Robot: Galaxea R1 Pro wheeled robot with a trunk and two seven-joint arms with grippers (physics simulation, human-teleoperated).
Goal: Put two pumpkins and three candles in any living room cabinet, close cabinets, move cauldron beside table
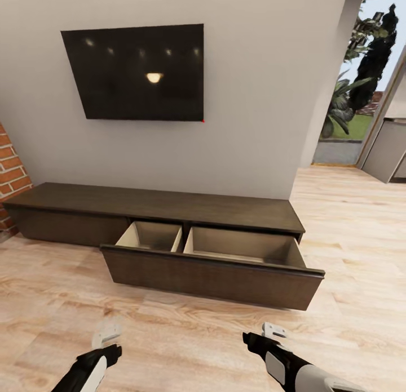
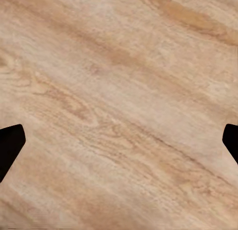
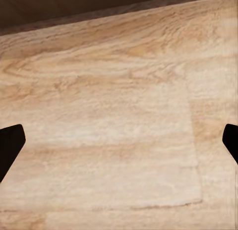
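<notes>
Head view: a long, low, dark brown cabinet [image 1: 169,203] stands on the wood floor [image 1: 186,341] against a pale wall [image 1: 259,99]. One wide drawer [image 1: 214,268] is pulled out toward the robot. It has two boxes inside, a small one on the left and a bigger one on the right, with a thin wall between them. Both boxes look pale and bare. The other part of the cabinet, on the left, is shut.

A black TV [image 1: 135,71] hangs on the wall above the cabinet. Some red bricks [image 1: 11,172] show at the left edge. On the right there is an open doorway [image 1: 366,82] with green plants outside.

The left gripper [image 1: 106,338] is low in the picture, over the floor and well apart from the drawer. The right gripper [image 1: 274,331] is low on the other side, near the front of the drawer but not touching it.

In the left wrist view, the two dark fingers [image 2: 10,148] sit far apart at the edges, with bare floor between them, so this gripper is spread wide and holds nothing. In the right wrist view, the fingers [image 3: 10,148] are spread wide too, with nothing between them, and the dark front of the cabinet [image 3: 74,7] shows along one edge.
</notes>
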